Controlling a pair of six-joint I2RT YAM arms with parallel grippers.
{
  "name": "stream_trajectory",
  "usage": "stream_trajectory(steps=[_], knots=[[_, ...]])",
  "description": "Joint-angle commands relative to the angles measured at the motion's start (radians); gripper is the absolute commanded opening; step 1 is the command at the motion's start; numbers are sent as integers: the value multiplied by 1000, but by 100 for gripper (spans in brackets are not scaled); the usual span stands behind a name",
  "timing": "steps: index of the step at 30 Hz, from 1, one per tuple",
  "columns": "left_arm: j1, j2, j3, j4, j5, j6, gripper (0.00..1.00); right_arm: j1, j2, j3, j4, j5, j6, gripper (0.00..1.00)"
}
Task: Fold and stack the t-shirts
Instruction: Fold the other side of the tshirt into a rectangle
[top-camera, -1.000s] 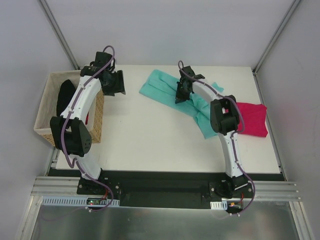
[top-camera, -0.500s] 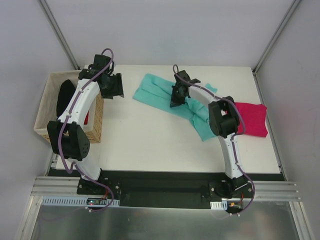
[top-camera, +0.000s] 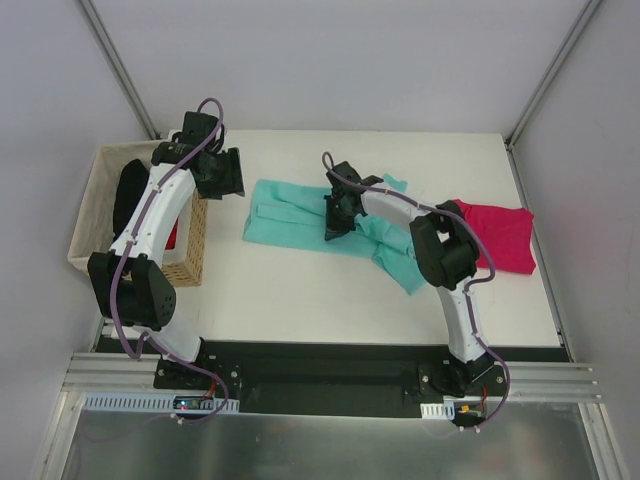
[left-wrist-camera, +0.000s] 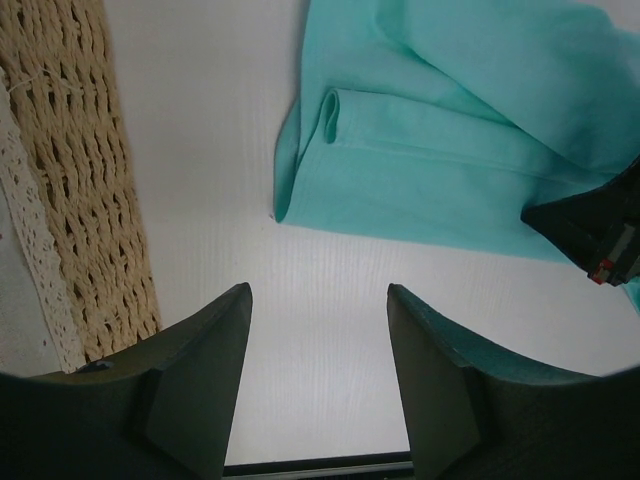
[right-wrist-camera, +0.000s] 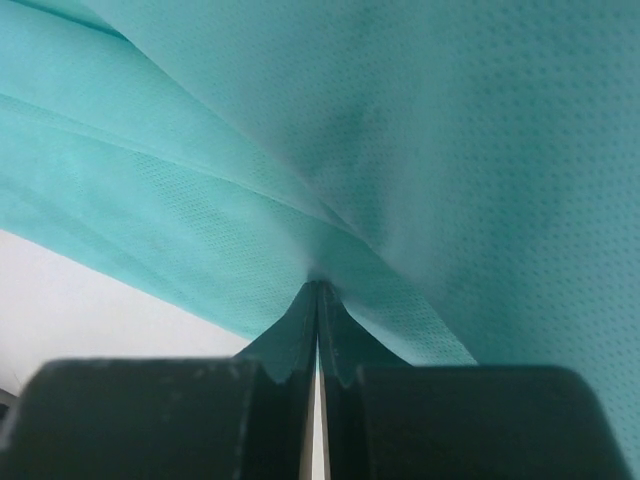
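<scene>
A teal-green t-shirt (top-camera: 285, 222) lies bunched across the middle of the table, stretching right toward a magenta-pink t-shirt (top-camera: 503, 236) that rests flat at the right. My right gripper (top-camera: 334, 222) is shut on a fold of the teal cloth (right-wrist-camera: 420, 140), its tips (right-wrist-camera: 318, 287) pinched together in the fabric. My left gripper (top-camera: 226, 177) hovers open over bare table beside the basket, with nothing between its fingers (left-wrist-camera: 318, 295). The teal shirt's left edge (left-wrist-camera: 400, 150) lies just beyond it. A black t-shirt (top-camera: 128, 195) hangs inside the basket.
The tan woven basket (top-camera: 192, 235) stands at the table's left edge, close to my left arm, with a bit of red cloth (top-camera: 175, 237) showing inside. The white table (top-camera: 300, 300) ends at a black rail in front. Grey walls enclose the back and sides.
My right gripper has dragged the teal t-shirt left and toward the near side. My left gripper has shifted slightly left, staying open.
</scene>
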Motion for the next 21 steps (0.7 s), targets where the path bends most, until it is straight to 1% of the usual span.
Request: stream_trajectory(steps=[1, 5, 14, 17, 18, 20, 21], knots=[[-2, -58, -30, -4, -35, -1, 56, 62, -33, -41, -41, -8, 22, 1], [-2, -64, -44, 1, -43, -3, 56, 118, -37, -49, -41, -17, 36, 1], [-2, -76, -69, 19, -52, -16, 56, 190, -28, -19, -65, -41, 27, 1], [-2, -78, -76, 22, -55, -16, 56, 195, -33, -9, -78, -29, 21, 1], [-2, -79, -80, 24, -54, -16, 56, 197, -37, 0, -88, -2, 18, 1], [-2, -78, -86, 28, -52, -16, 56, 194, -42, 55, -130, 29, 1, 14], [-2, -76, -93, 35, -47, -16, 56, 194, -49, 73, -145, 69, -17, 24]])
